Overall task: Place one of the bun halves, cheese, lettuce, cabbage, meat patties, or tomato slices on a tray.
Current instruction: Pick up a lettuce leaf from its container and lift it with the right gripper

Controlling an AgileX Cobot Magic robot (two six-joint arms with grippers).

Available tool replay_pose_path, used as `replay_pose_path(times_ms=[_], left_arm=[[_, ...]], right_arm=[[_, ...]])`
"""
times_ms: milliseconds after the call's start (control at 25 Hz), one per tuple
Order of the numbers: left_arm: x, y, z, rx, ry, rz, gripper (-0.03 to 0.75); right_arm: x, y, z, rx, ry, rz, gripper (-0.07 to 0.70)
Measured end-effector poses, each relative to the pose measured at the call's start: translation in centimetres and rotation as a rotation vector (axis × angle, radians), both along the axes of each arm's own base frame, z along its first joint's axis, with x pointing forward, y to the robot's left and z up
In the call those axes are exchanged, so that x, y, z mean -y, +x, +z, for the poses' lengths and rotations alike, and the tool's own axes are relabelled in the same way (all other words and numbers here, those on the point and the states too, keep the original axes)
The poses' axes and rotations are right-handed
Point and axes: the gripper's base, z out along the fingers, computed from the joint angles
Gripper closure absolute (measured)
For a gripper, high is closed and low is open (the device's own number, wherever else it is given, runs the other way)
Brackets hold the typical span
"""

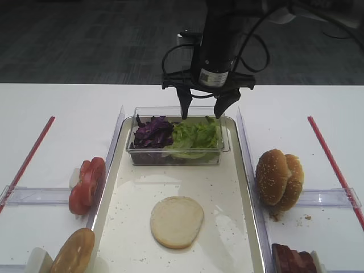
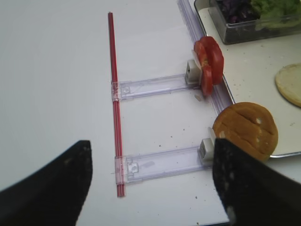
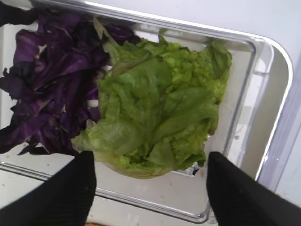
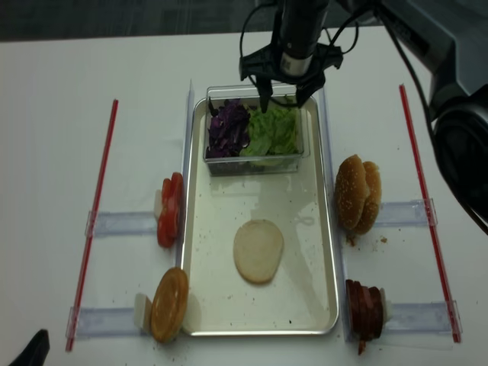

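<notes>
My right gripper [image 1: 202, 112] [image 3: 150, 160] [image 4: 281, 101] hangs open just over the lettuce [image 1: 193, 136] [image 3: 160, 108], holding nothing. The lettuce shares a clear box [image 1: 176, 161] with the purple cabbage [image 1: 152, 132] [image 3: 47, 84] at the far end of the tray [image 1: 227, 239]. A flat pale bun half [image 1: 176, 220] lies on the tray. Tomato slices [image 1: 88, 183] [image 2: 209, 59] and a smooth bun half [image 1: 74, 250] [image 2: 247, 129] stand to its left. More bun halves [image 1: 278, 177] and meat patties [image 1: 293, 259] stand to its right. No cheese is in view. My left gripper [image 2: 153, 150] is open over the table.
Clear plastic rails [image 1: 34, 195] [image 2: 160, 162] hold the food rows on both sides of the tray. Red strips [image 1: 28, 159] [image 1: 333, 162] run along the table's left and right. The box's walls stand on either side of my right fingertips.
</notes>
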Motion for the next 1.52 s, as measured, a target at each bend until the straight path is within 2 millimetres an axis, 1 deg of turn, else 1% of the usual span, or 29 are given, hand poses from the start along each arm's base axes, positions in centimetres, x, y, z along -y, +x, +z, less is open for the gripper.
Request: replay_pose_path(times_ms=[120, 440, 680, 1040, 1280, 1520], left_arm=[[0.0, 0.0, 0.0, 0.000, 0.000, 0.000, 0.223], [0.0, 0.0, 0.0, 0.000, 0.000, 0.000, 0.223], [0.0, 0.0, 0.0, 0.000, 0.000, 0.000, 0.223], [0.0, 0.0, 0.0, 0.000, 0.000, 0.000, 0.223], [0.0, 0.0, 0.0, 0.000, 0.000, 0.000, 0.223], [0.0, 0.0, 0.0, 0.000, 0.000, 0.000, 0.223]], right_arm=[[-0.6, 0.1, -0.8, -0.012, -0.001, 0.009, 0.109], [-1.0, 0.4, -3.0, -0.055, -0.017, 0.010, 0.111], [-1.2, 0.7, -4.1, -0.071, -0.024, 0.011, 0.111], [-1.2, 0.7, -4.2, -0.072, -0.025, 0.011, 0.113], [-1.2, 0.7, -4.7, -0.081, -0.028, 0.024, 0.142], [-1.2, 0.8, -4.9, -0.082, -0.029, 0.028, 0.148]])
